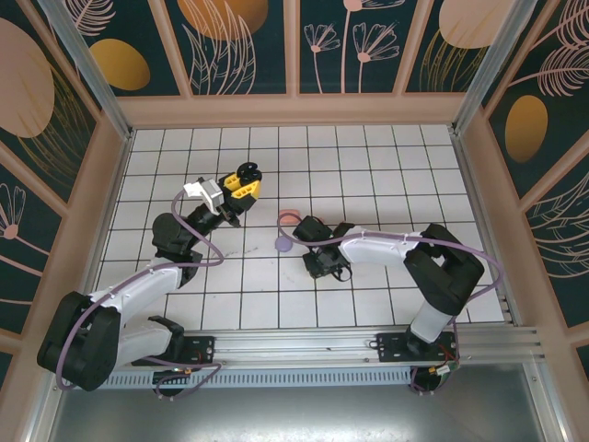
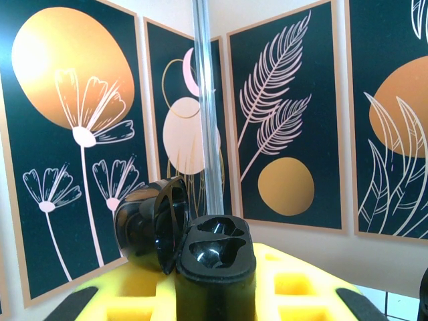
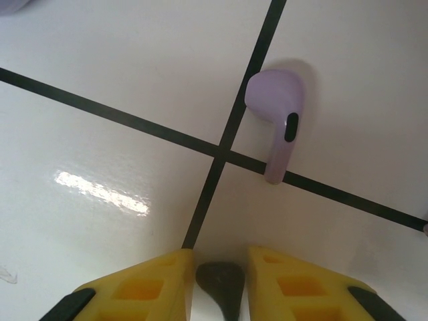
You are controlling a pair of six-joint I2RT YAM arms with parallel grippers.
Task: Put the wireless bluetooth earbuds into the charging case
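Observation:
My left gripper (image 1: 241,187) is raised above the tiled floor at the back left, shut on the black charging case (image 2: 215,251). The case stands upright between the yellow fingers (image 2: 301,287), its lid (image 2: 150,224) hinged open to the left, and both wells look empty. My right gripper (image 3: 221,267) is down on the floor near the middle (image 1: 294,232). Its yellow fingers are drawn in against both sides of a black earbud (image 3: 221,284) lying on the tile. A greyish-lilac earbud (image 3: 277,120) lies a short way ahead of the fingertips, stem toward me.
A small pink rounded object (image 1: 288,217) and a lilac one (image 1: 284,245) lie on the floor right by the right gripper. Patterned walls (image 1: 294,46) enclose the floor on three sides, and a metal rail (image 1: 368,354) runs along the near edge.

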